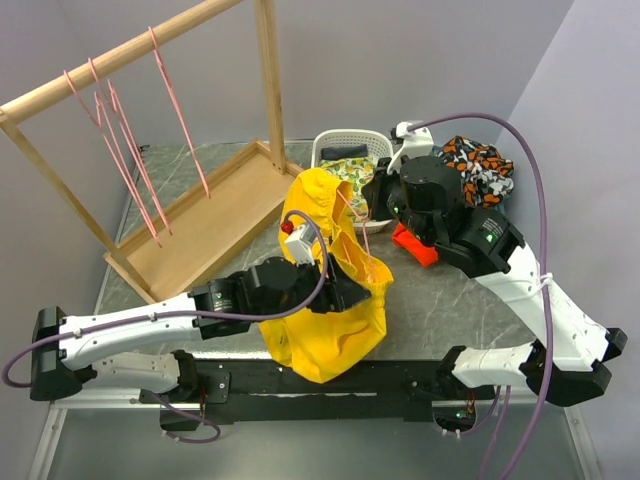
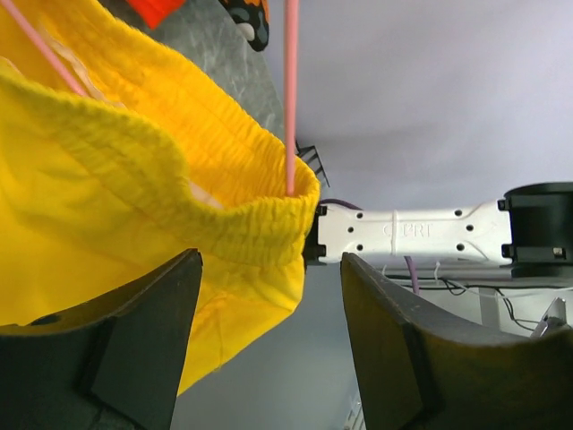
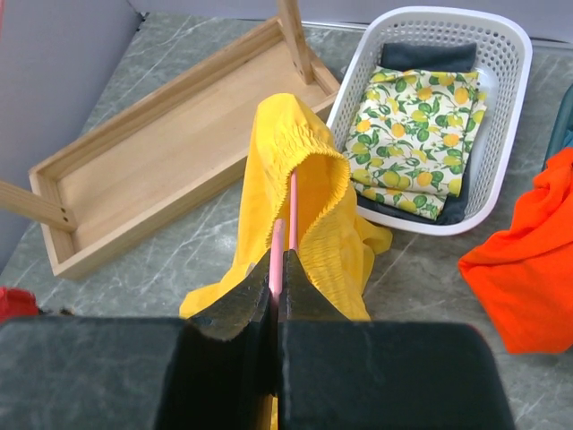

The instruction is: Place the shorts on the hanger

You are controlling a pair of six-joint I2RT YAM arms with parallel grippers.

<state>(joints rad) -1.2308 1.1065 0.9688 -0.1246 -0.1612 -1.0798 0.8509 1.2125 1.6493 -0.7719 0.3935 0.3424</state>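
Over grey table, shorts hang beside left tool.

The hanger is mostly hidden inside the shorts; the left wrist view's edge cuts the shorts off.

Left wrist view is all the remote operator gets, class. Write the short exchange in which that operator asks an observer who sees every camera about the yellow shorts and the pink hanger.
Operator: I see the shorts with the hanger running into the waistband. What grips the hanger?
Observer: The right end effector is shut on its pink wire, which leads from there into the waistband.
Operator: Is there a rail anywhere to hang it on?
Observer: Yes. A wooden rack stands at the table's far left, with several more pink hangers on its rail.
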